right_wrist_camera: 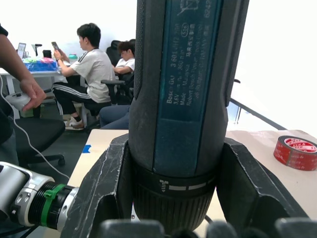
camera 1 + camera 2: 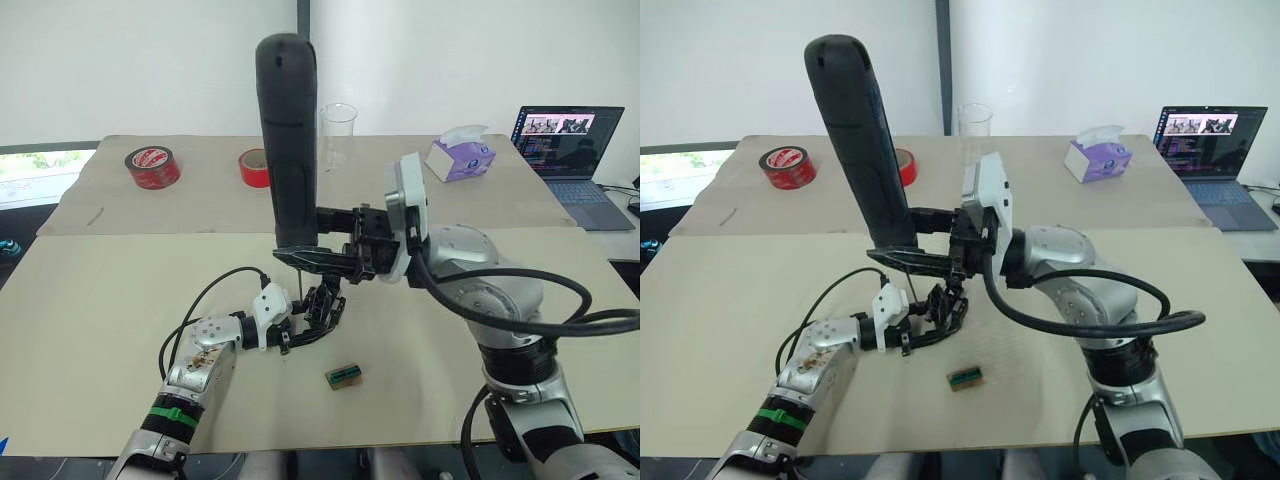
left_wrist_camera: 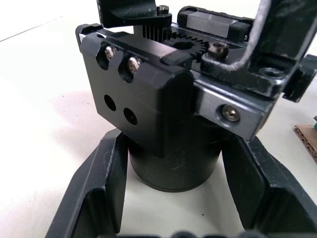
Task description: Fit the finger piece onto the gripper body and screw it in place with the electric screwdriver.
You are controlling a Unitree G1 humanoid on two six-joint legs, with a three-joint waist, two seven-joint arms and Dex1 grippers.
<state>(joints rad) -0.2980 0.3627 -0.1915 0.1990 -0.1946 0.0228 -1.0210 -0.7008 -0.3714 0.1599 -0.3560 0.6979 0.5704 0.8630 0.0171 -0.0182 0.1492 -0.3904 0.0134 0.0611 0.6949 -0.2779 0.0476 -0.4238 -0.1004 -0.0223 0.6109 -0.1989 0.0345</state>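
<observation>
The right hand (image 2: 322, 262) is clenched around the screwdriver (image 2: 288, 140), which stands nearly upright with its thin bit (image 2: 296, 285) pointing down at the body (image 2: 322, 310). The left hand (image 3: 168, 208) grasps the body by its round base, pinning it on the counter (image 2: 100, 330) near the middle. In the left wrist view the body's side face shows 2 seated screws (image 3: 120, 57) and 2 empty holes (image 3: 120, 109) below them. I cannot tell whether the finger piece is already seated.

Judged from here, the main risk is the bit landing off the screw head: the tool is long and top-heavy, so a slight tilt could let the tip skate off or cam out. Torque could also twist the body within the left hand's hold.

A small green-brown block (image 2: 344, 375) lies just beside the work, toward the near edge. There is open counter to either side. 2 tape rolls (image 2: 153, 166), a clear cup (image 2: 338, 135) and a tissue box (image 2: 461, 157) sit well apart at the back, with a laptop (image 2: 566, 150) at the far right.
</observation>
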